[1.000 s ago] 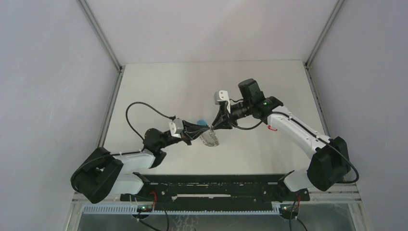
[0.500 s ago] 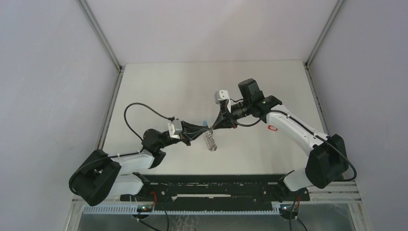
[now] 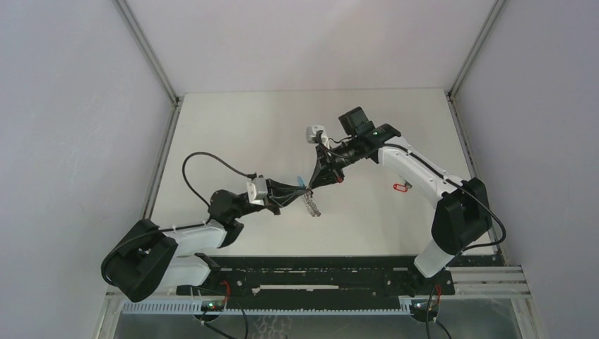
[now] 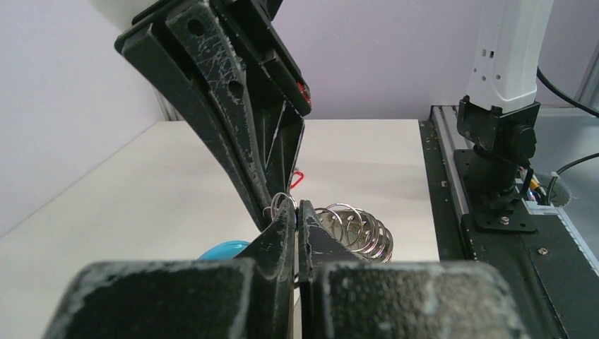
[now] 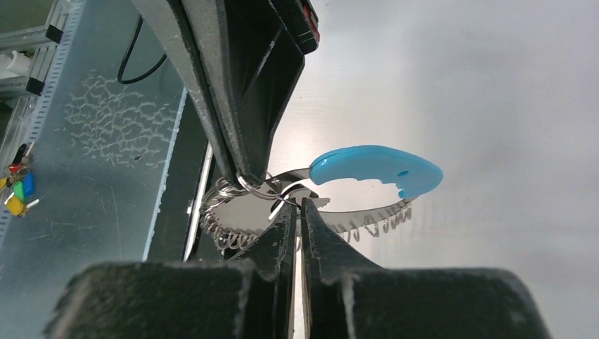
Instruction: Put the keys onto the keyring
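Jaws clamped on both: left gripper (image 4: 297, 206) and right gripper (image 5: 300, 203) each pinch the keyring (image 3: 311, 205), centre frame. Holding stage; next likely needs one arm freed for the red key (image 3: 400, 187), right-centre.

A robotics lab test cell: a bare white desk (image 3: 247, 127) is boxed in by plain grey panels (image 3: 63, 106) on aluminium posts (image 3: 145, 49) at 10 and 2 o'clock. Two robot arms (image 3: 417, 166) are bolted to a black rail (image 3: 311, 272) beside a slotted cable duct (image 3: 162, 306) at 6 o'clock.
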`<state>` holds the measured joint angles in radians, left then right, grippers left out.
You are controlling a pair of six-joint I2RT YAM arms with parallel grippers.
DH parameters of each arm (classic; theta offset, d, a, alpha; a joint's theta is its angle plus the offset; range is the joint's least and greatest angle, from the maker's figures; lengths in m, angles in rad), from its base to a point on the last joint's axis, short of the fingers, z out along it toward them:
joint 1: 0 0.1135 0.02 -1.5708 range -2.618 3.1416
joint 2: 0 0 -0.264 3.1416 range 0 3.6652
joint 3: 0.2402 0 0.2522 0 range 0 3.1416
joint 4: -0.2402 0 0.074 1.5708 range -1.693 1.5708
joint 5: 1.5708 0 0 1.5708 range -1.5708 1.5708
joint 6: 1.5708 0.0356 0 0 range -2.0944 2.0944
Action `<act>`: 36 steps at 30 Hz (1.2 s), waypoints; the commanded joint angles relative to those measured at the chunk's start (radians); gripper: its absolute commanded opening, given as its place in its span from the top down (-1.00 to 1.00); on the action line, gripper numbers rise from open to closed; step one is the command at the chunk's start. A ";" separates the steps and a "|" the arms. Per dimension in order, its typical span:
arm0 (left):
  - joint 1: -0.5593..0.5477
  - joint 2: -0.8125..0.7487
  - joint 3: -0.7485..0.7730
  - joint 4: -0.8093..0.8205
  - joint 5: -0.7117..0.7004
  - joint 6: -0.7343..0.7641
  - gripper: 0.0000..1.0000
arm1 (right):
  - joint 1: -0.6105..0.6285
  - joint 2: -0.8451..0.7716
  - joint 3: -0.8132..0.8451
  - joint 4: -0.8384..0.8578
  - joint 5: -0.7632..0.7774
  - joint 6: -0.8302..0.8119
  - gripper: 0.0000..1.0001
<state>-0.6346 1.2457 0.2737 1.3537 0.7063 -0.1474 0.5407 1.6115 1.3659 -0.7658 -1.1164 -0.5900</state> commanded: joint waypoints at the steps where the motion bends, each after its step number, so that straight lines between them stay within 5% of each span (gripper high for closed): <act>1: -0.026 0.004 0.012 0.093 0.056 0.005 1.00 | 0.021 0.025 0.084 -0.048 -0.021 -0.045 1.00; 14: -0.044 0.038 0.028 0.093 0.088 0.020 1.00 | 0.102 0.156 0.311 -0.350 0.057 -0.204 1.00; 19: -0.043 0.027 -0.005 0.093 0.029 0.047 0.99 | 0.057 0.060 0.186 -0.253 0.080 -0.166 0.98; 29: -0.033 0.015 -0.022 0.093 -0.046 0.040 0.99 | -0.035 -0.230 -0.124 0.060 0.111 -0.124 0.38; 36: -0.031 0.005 -0.024 0.093 -0.046 0.025 1.00 | -0.020 -0.254 -0.184 0.173 0.087 -0.127 0.35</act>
<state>-0.6708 1.2827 0.2737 1.3750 0.6827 -0.1215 0.5068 1.3636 1.1965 -0.7177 -1.0122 -0.7181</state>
